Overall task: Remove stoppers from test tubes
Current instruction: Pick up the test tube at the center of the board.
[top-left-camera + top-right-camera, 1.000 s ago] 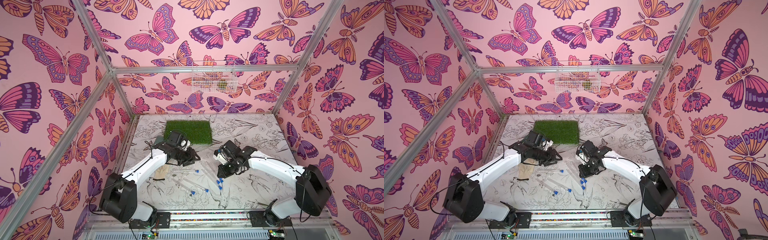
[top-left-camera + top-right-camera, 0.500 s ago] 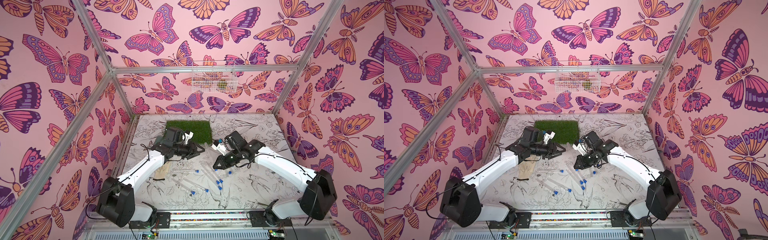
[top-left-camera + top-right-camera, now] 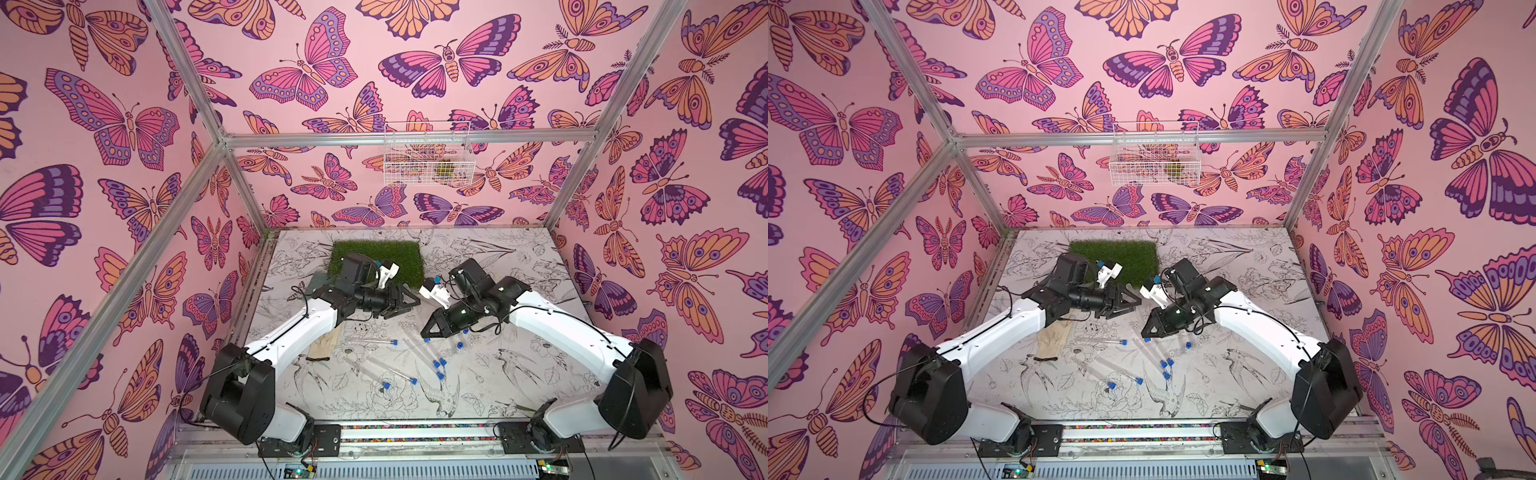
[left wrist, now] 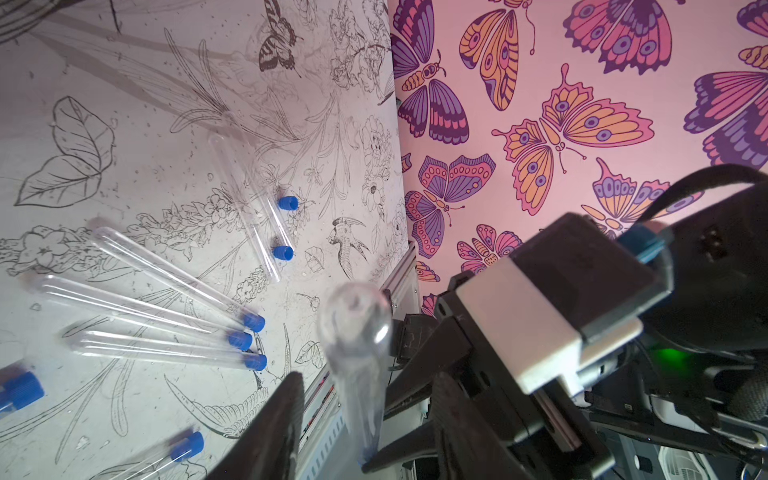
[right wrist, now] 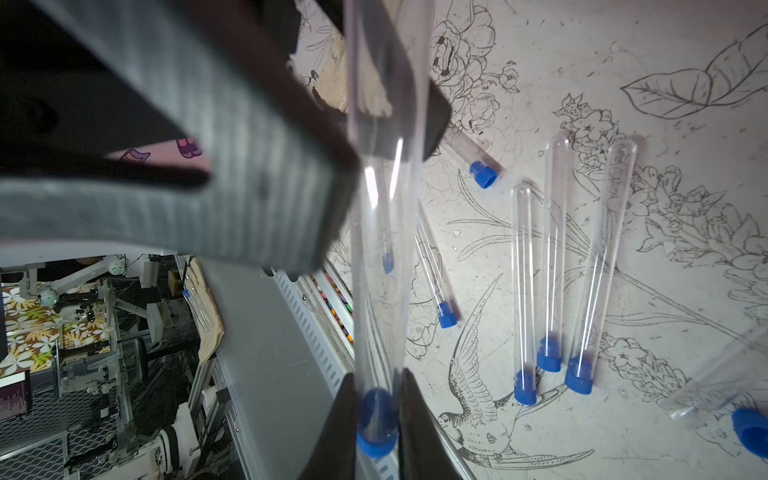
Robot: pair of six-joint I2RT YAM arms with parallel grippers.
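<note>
Right now the right end effector (image 5: 378,401) is pressed together on the blue stopper (image 5: 376,434) of one test tube (image 5: 374,311), its two tips flanking the plug with no slack. From there the glass runs straight away from it, toward the far side of the scene and a shade to the left. It passes between the fingers of the left end effector (image 3: 413,302), which is still open around the bare body of the tube, further up.

So the long axis joins the two tips. The right arm has the capped end, the left arm is closing on the glass, and the stopper sits on the near side of the pair. To my eye the pull has to go along that line, the right end effector drawing back toward the near side while the left one holds firm. Any sideways drag would lever the thin glass.

The right wrist view gives the pinch on the plug plainly. The left wrist view adds the tube's rounded closed end (image 4: 353,307) poking out past the left fingers. Both top views show the two tips nearly meeting above the worktop (image 3: 478,395), though the clear glass between them all but vanishes there. The other test tubes (image 5: 524,291) lie flat below, nearer and slightly right, capped as far as I can see
</note>
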